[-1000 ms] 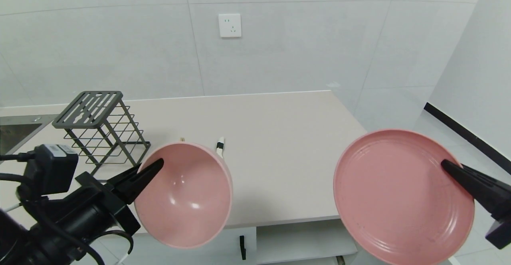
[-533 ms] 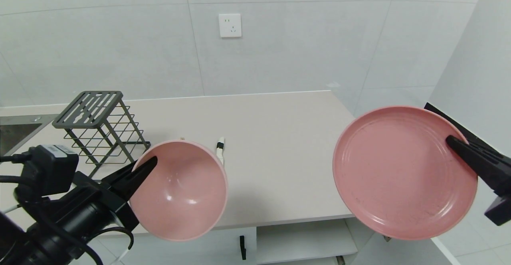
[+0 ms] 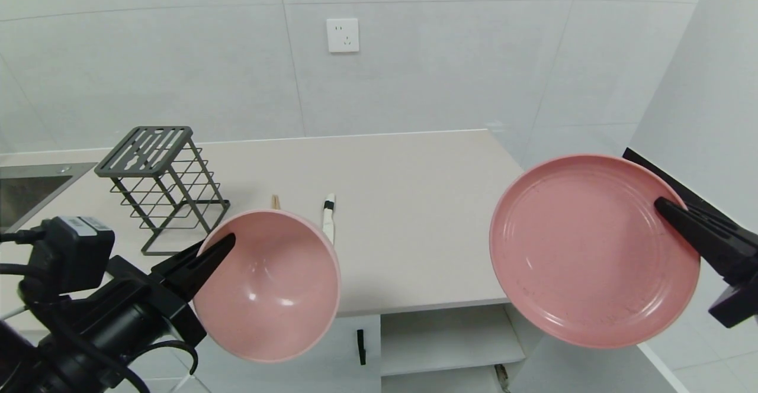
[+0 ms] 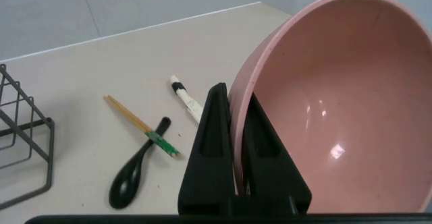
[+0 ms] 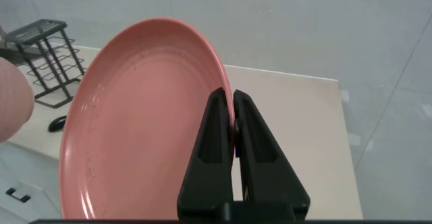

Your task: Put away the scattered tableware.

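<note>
Pink bowl [image 3: 275, 289], glossy; pink plate [image 3: 586, 251], ring-grooved.

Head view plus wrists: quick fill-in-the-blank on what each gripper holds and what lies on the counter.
The left gripper is shut on the rim of the pink ____.
The right gripper is shut on the rim of the pink ____.
On the counter, the black spoon has its handle crossing the wooden ____.
Missing words: bowl; plate; chopsticks.
</note>
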Robot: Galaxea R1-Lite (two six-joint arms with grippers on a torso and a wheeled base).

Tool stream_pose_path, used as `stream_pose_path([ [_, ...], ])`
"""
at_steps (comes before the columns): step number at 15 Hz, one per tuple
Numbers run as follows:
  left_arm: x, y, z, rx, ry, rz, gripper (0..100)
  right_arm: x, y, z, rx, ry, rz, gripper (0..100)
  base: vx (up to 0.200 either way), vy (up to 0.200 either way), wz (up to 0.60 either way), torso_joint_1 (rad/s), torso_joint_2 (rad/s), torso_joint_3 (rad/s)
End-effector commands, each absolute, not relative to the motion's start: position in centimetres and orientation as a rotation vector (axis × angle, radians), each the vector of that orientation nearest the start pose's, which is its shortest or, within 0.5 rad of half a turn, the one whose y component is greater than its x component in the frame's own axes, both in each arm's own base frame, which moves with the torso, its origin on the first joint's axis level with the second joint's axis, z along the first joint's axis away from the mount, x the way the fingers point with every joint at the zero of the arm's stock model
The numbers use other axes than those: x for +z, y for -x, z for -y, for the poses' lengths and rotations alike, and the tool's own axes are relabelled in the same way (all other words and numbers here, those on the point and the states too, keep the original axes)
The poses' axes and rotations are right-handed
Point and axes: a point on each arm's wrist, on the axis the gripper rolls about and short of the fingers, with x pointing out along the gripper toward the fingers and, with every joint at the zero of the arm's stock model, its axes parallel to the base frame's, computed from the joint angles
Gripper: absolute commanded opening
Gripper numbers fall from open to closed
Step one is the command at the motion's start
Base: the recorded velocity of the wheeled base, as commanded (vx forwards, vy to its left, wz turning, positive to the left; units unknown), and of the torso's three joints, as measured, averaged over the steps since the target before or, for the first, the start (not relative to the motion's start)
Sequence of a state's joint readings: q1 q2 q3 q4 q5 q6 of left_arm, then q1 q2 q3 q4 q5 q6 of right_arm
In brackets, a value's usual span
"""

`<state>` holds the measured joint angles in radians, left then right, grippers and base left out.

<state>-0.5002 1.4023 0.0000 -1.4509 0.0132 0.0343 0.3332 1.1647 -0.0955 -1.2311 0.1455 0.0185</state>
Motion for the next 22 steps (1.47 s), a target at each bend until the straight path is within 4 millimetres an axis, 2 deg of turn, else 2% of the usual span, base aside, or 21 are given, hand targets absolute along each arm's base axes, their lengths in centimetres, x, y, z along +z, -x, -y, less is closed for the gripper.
stream_pose_path([
  [1, 14.11, -13.67, 7.46, -0.487, -0.021, 0.055, 0, 17.39, -12.5, -4.69, 0.481, -0.033, 0.15, 0, 0.0, 0.0, 0.0, 0.0, 0.0, 0.0],
  [3, 14.04, -13.68, 7.44, -0.485, -0.024, 0.049, 0, 17.35, -12.47, -4.7, 0.482, -0.034, 0.148, 0, 0.0, 0.0, 0.0, 0.0, 0.0, 0.0],
  [6, 13.77, -13.67, 7.44, -0.486, -0.031, 0.022, 0, 17.43, -12.5, -4.73, 0.484, -0.034, 0.151, 0, 0.0, 0.0, -0.6, 0.009, 0.0, -0.001],
  [11, 13.71, -13.67, 7.44, -0.486, -0.033, 0.016, 0, 17.2, -12.41, -4.7, 0.484, -0.032, 0.142, 0, 0.0, 0.0, 0.0, -0.016, 0.04, 0.02],
  [22, 13.47, -13.5, 7.4, -0.49, -0.042, -0.012, 0, 17.36, -12.49, -4.66, 0.478, -0.033, 0.15, 0, 0.0, 0.0, 0.0, -0.124, 0.25, 0.123],
])
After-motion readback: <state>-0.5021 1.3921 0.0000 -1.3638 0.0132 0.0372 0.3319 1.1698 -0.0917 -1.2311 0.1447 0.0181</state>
